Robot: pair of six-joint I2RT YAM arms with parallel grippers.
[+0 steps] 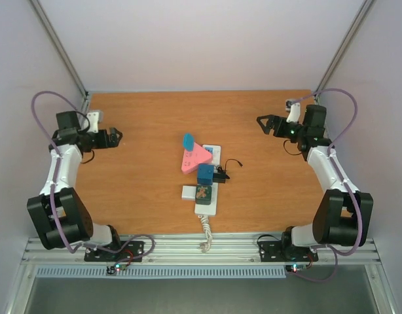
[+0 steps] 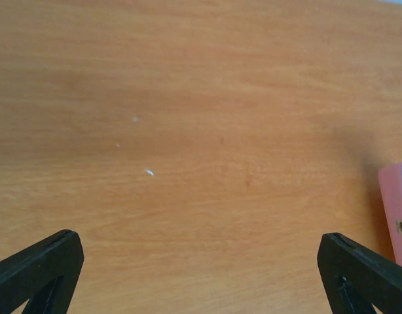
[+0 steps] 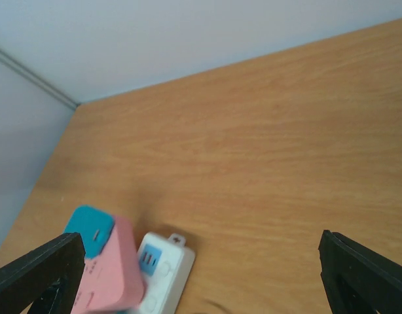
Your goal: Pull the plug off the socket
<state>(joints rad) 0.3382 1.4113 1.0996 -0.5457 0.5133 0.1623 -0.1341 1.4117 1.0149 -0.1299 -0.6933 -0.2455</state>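
Left gripper (image 1: 116, 136) at nine o'clock and right gripper (image 1: 261, 122) at two both gape wide, holding nothing. Your socket (image 1: 206, 208) lies mid-table, long axis twelve-to-six, cord (image 1: 205, 229) toward six. Crowded plugs (image 1: 205, 174) hide most of its face.

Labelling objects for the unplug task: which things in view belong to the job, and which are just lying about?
Job: power strip; blue plug and dark plug standing on it; left gripper, right gripper, both open.
Lying about, probably: pink triangular block, white block beside the strip, small black wired piece.
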